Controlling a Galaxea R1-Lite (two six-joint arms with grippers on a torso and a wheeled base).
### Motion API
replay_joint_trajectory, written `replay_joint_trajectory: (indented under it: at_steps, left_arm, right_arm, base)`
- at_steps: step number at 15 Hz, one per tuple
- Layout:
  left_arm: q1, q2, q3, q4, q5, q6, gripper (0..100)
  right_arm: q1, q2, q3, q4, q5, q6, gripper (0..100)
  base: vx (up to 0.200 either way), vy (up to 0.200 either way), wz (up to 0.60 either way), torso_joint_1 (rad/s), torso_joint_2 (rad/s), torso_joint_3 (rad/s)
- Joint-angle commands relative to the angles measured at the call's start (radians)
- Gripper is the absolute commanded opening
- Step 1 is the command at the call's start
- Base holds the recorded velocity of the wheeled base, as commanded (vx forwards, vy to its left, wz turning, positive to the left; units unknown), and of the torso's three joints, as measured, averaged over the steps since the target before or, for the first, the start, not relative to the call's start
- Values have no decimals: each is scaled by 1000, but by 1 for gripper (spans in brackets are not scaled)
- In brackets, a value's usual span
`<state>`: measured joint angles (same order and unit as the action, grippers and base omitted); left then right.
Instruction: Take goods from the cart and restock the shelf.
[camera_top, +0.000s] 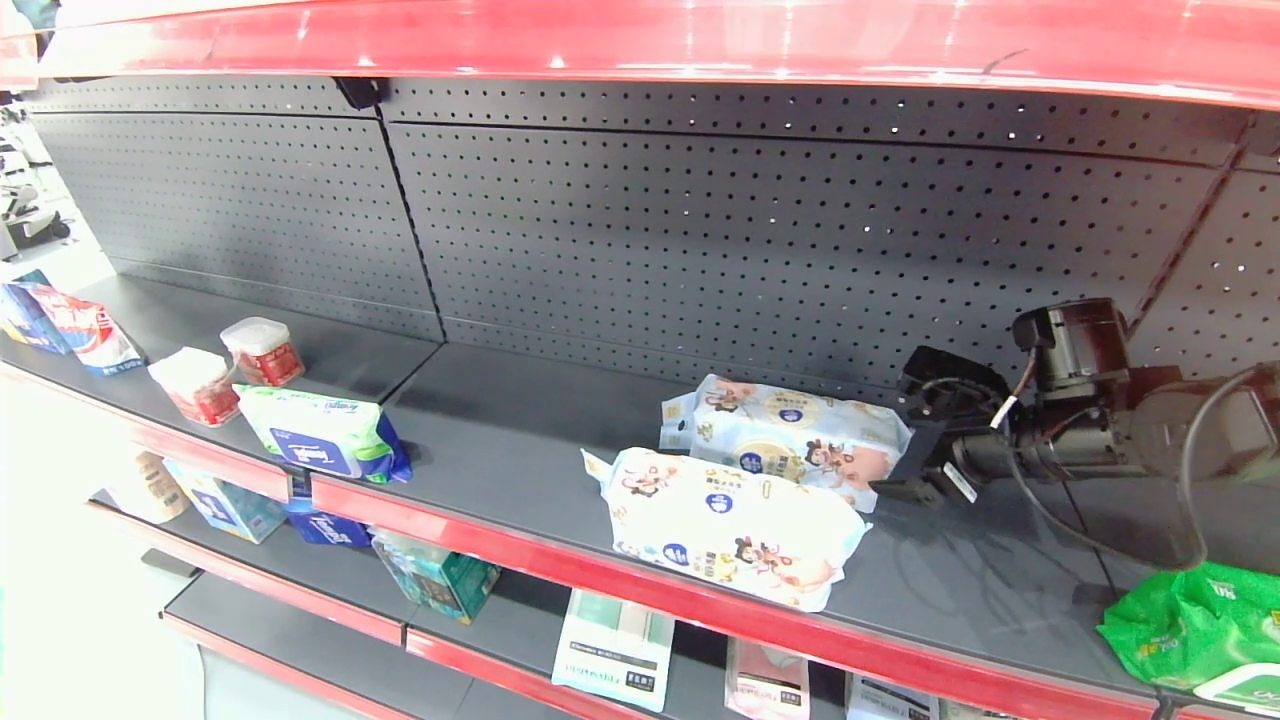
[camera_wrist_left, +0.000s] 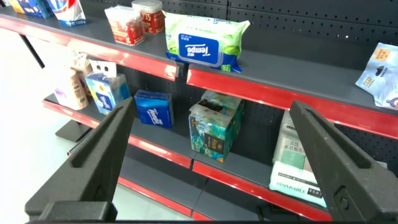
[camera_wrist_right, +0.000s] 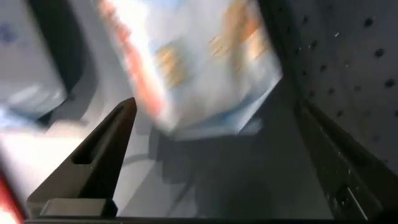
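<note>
- Right hand (camera_top: 915, 440) over the shelf (camera_top: 520, 430), fingers apart, nothing clamped, just beside the right end of the rear tissue pack (camera_top: 785, 435).
- Rear tissue pack lies flat near the shelf's back edge.
- Front tissue pack (camera_top: 730, 525) lies at the front edge.
- Left hand (camera_wrist_left: 211, 124): fingers apart, empty.

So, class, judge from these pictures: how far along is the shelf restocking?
Done: a front pack and a rear pack, both cartoon-printed, lie on the shelf. In hand: nothing; the right gripper stands open at the rear pack's end, and the left gripper is open and empty. Left: much of the shelf is bare, so more goods probably follow.
</note>
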<state>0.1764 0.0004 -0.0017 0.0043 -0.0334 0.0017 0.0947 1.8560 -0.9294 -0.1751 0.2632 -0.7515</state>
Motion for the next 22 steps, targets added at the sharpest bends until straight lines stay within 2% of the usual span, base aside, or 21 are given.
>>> replay_joint_trajectory:
  at_steps: [1, 6, 8, 11, 14, 16, 22]
  left_arm:
    - [0, 0, 0, 0, 0, 0, 100]
    - [0, 0, 0, 0, 0, 0, 100]
    - [-2, 0, 0, 0, 0, 0, 100]
    - [0, 0, 0, 0, 0, 0, 100]
    - [0, 0, 0, 0, 0, 0, 100]
    - [0, 0, 0, 0, 0, 0, 100]
    - [0, 0, 0, 0, 0, 0, 100]
  right_arm:
    - [-44, -72, 61, 0, 2, 6, 100]
    - [-162, -112, 96, -4, -10, 69, 100]
    - [-178, -109, 89, -4, -71, 119, 100]
    - [-144, -73, 73, -3, -180, 313, 100]
    - [-92, -46, 49, -4, -262, 443, 100]
    - [-72, -23, 17, -3, -300, 474, 100]
    - [-41, -6, -16, -1, -306, 488, 100]
  base:
    - [0, 0, 0, 0, 0, 0]
    - [0, 0, 0, 0, 0, 0]
    - [0, 0, 0, 0, 0, 0]
    - [0, 0, 0, 0, 0, 0]
    - [0, 0, 0, 0, 0, 0]
    - [0, 0, 0, 0, 0, 0]
    - [0, 0, 0, 0, 0, 0]
